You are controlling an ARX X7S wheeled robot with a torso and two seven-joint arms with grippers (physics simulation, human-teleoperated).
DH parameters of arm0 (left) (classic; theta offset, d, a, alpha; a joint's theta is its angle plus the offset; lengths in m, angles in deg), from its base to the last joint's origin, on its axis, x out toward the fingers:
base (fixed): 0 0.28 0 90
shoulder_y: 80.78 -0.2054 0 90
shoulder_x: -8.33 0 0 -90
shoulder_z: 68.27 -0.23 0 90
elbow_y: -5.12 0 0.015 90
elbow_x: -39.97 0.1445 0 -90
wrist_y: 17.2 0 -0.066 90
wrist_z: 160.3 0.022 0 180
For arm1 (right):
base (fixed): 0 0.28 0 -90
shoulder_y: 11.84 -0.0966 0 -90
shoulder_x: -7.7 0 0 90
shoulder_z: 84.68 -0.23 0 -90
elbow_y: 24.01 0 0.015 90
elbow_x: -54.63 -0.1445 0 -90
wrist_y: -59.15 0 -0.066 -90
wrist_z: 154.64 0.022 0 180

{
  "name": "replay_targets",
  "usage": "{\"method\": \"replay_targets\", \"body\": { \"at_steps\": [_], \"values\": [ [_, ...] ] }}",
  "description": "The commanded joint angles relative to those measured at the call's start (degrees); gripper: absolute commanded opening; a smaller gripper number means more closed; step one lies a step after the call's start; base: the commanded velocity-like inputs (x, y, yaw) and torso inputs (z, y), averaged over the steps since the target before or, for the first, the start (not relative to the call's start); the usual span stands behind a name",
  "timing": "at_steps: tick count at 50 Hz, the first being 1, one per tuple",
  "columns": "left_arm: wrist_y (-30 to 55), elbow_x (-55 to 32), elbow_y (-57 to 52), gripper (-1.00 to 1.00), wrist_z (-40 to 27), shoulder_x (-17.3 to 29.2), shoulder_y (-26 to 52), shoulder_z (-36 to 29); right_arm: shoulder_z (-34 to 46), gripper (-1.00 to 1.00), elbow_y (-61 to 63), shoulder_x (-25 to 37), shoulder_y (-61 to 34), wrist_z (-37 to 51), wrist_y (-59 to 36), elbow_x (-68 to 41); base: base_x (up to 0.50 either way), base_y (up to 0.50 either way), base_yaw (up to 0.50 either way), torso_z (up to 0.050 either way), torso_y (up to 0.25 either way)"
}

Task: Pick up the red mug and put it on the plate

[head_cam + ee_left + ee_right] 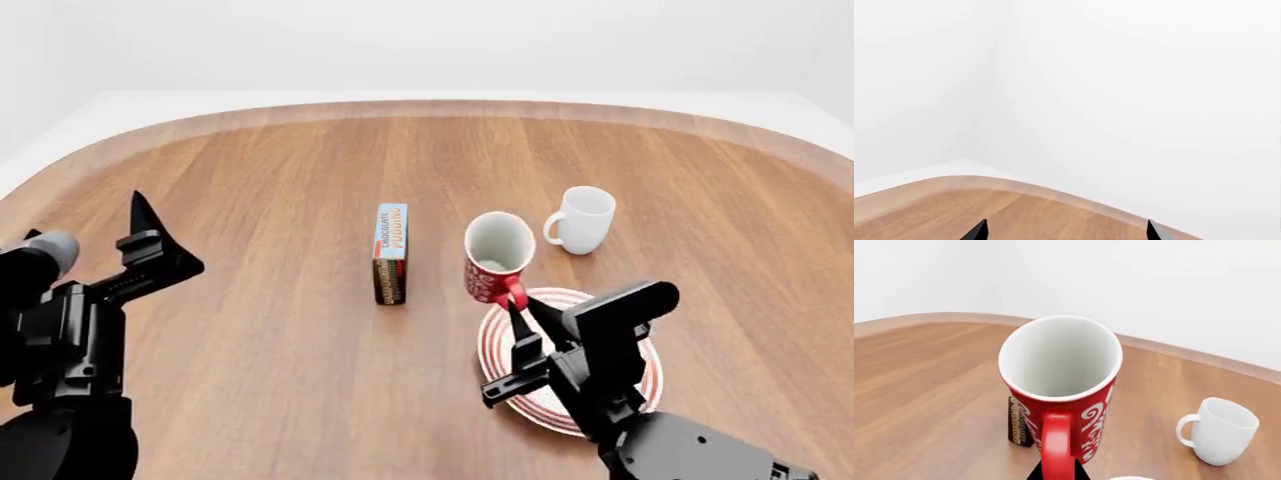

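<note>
The red mug [498,258] with white lettering tilts slightly beside the far left rim of the plate [501,345], a white plate with red rings mostly hidden under my right arm. My right gripper [514,298] is shut on the mug's red handle. In the right wrist view the red mug [1061,385] fills the middle, its white inside showing, and the gripper [1056,474] pinches the handle between black fingertips [1081,473]. My left gripper [87,232] hangs open over the table's left side, holding nothing; in the left wrist view the gripper [1065,232] shows only wood between its tips.
A plain white mug [582,219] stands just beyond the plate, to the right of the red mug; the white mug [1217,430] shows in the right wrist view too. A chocolate pudding box [390,252] stands upright left of the red mug. The rounded wooden table edge [1054,192] meets white walls.
</note>
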Motion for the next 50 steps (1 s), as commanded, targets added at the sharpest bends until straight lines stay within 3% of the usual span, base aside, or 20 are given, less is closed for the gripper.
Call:
{"method": "replay_targets", "body": {
  "at_steps": [1, 13, 22, 50],
  "values": [
    [-0.03, -0.16, -0.06, 1.00, -0.15, 0.19, 0.07, -0.26, -1.01, -1.00, 10.44, 10.56, 1.37, 6.77, 0.59, 0.01, 0.00, 0.00, 0.00, 0.000, 0.000],
    [-0.07, -0.38, 0.02, 1.00, -0.35, 0.28, 0.07, -0.47, -0.73, -1.00, 14.38, 17.69, 3.41, 8.05, 0.94, -4.55, 0.00, 0.00, 0.00, 0.000, 0.000],
    [-0.54, -0.51, -0.28, 1.00, -0.32, 0.20, -0.68, -0.58, -0.98, -1.00, 12.93, 19.19, 4.44, 4.93, 2.71, -8.60, 0.00, 0.00, 0.00, 0.000, 0.000],
    [-1.27, -1.92, -1.47, 1.00, -0.63, 0.59, -2.25, 0.36, -1.51, -1.00, -6.87, 10.35, 1.38, -8.15, -4.84, -21.84, 0.00, 0.00, 0.00, 0.000, 0.000]
  ]
}}
